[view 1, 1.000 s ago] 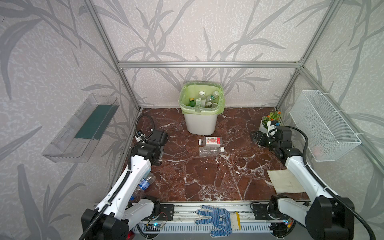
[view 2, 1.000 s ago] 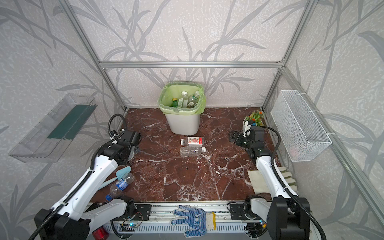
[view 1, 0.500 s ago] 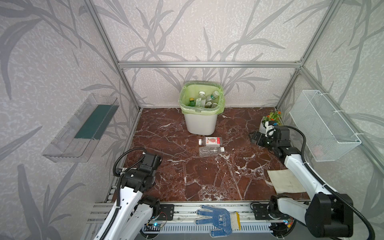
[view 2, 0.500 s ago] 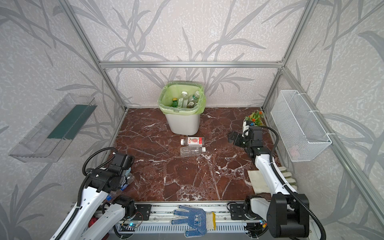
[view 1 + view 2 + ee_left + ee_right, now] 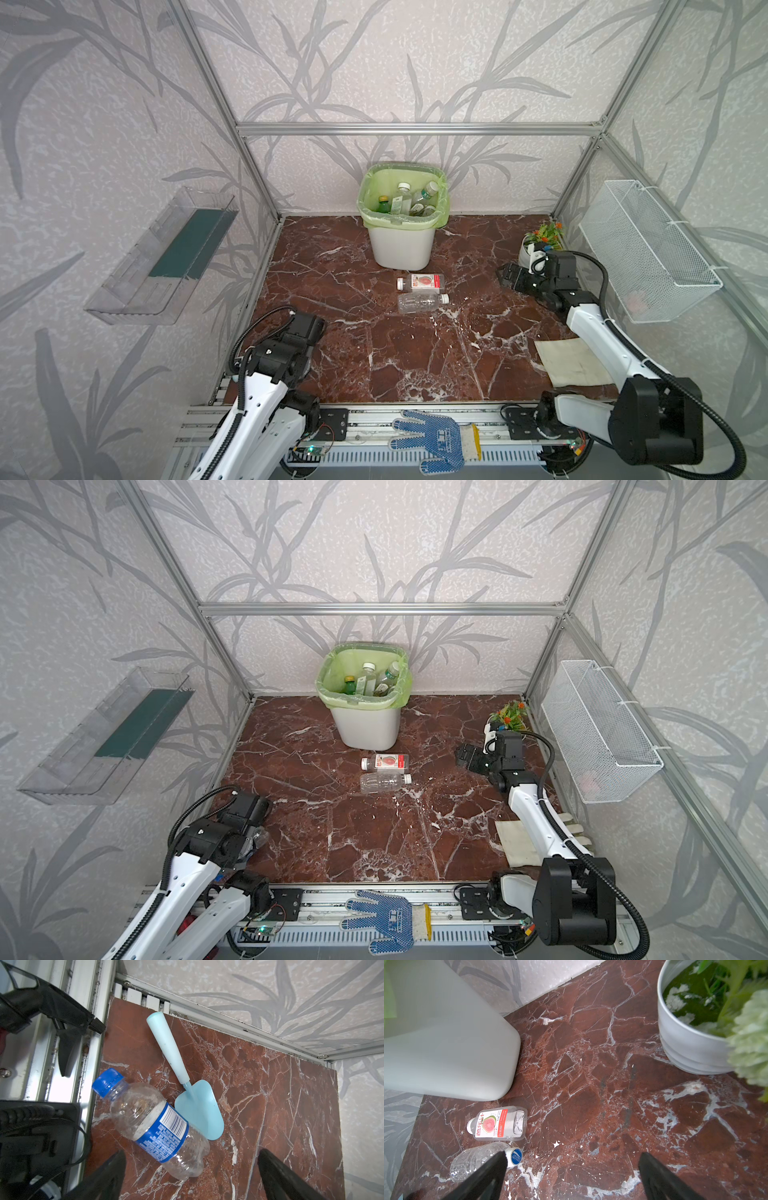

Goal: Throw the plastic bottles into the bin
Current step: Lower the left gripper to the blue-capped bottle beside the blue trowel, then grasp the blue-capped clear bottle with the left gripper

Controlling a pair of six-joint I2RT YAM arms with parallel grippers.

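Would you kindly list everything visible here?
bin: one, white, back centre
binned bottles: several, clear or green, inside
floor bottles: two, clear, before bin
blue-capped bottle: one, clear, front left
trowel: one, blue, beside it
potted plant: one, white pot, back right
wire basket: one, white, right wall
tray: one, clear, left wall
glove: one, blue, front rail
glove: one, beige, front right
left claw: black, open, over blue-capped bottle
right claw: black, open, back right
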